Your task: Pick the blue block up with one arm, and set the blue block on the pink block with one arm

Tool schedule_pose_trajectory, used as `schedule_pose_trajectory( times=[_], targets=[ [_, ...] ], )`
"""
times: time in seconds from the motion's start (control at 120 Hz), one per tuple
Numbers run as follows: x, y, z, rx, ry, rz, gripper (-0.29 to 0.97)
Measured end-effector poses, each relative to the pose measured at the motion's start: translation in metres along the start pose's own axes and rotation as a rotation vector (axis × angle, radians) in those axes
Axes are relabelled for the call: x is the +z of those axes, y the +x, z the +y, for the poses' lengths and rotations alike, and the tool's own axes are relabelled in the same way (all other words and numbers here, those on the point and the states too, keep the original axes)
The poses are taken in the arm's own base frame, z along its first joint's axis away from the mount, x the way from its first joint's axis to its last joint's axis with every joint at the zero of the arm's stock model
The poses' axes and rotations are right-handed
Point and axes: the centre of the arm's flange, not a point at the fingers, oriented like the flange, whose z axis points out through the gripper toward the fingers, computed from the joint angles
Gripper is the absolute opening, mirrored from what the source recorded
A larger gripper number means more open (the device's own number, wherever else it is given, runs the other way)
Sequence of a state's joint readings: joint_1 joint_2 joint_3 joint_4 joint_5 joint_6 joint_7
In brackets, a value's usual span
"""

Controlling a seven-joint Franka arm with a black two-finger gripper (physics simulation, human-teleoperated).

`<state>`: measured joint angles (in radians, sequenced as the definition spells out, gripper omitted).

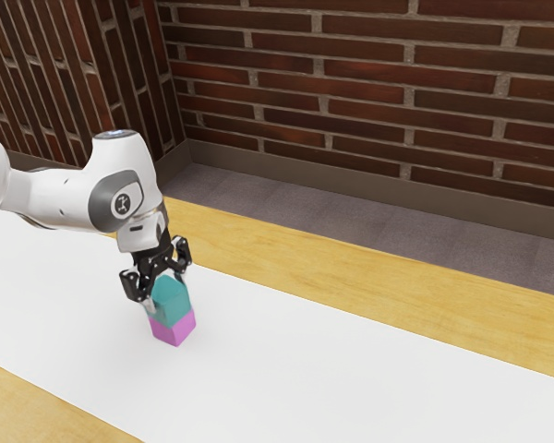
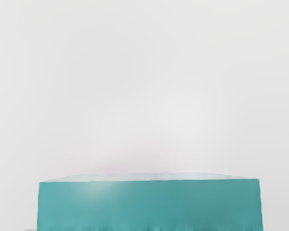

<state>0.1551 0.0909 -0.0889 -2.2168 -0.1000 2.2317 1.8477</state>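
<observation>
Tool (image 1: 157,277): pointing straight down, fingers (image 1: 135,284) set only as wide as the block and bearing on two opposite sides of the blue block (image 1: 173,300), high on it near the top face; I read that as a live grip, not a release. The high hold makes sense, since it leaves the block's lower half free to seat without the tool fouling what lies beneath. Blue block (teal in tone): upright, resting directly on the pink block (image 1: 174,329), faces roughly flush, no overhang visible from this side. In the wrist view the blue block (image 2: 149,204) lies square just under the hand, a faint pink tint past its far edge. Pink block sits flat on the white strip of the counter (image 1: 351,388); the stack stands at about 8 o'clock in the exterior view. Arm (image 1: 65,194) enters from 9 o'clock, wrist bent down over the stack. Judgement: the placing looks done bar the letting go; next call is to open, then lift straight up so the top block isn't dragged off. Risk: any sideways pull on opening could shift it. Nothing here serves as a container; the pink block is the only receiving surface. Floor (image 1: 397,231) and brick wall (image 1: 369,83) lie at 12 to 2 o'clock, well apart.
</observation>
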Motion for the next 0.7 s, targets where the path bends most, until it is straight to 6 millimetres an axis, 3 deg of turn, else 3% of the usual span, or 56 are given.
schedule_pose_trajectory(
  times=[0.258, 0.408, 0.567, 0.7],
  targets=[
    [-0.002, 0.0, 0.0, 0.001, 0.002, -0.001, 0.64],
    [-0.014, 0.004, 0.003, 0.003, 0.008, 0.0, 0.66],
    [-0.049, 0.011, 0.011, 0.008, 0.035, -0.008, 0.67],
    [-0.096, 0.019, 0.02, 0.005, 0.062, -0.017, 0.67]
  ],
)
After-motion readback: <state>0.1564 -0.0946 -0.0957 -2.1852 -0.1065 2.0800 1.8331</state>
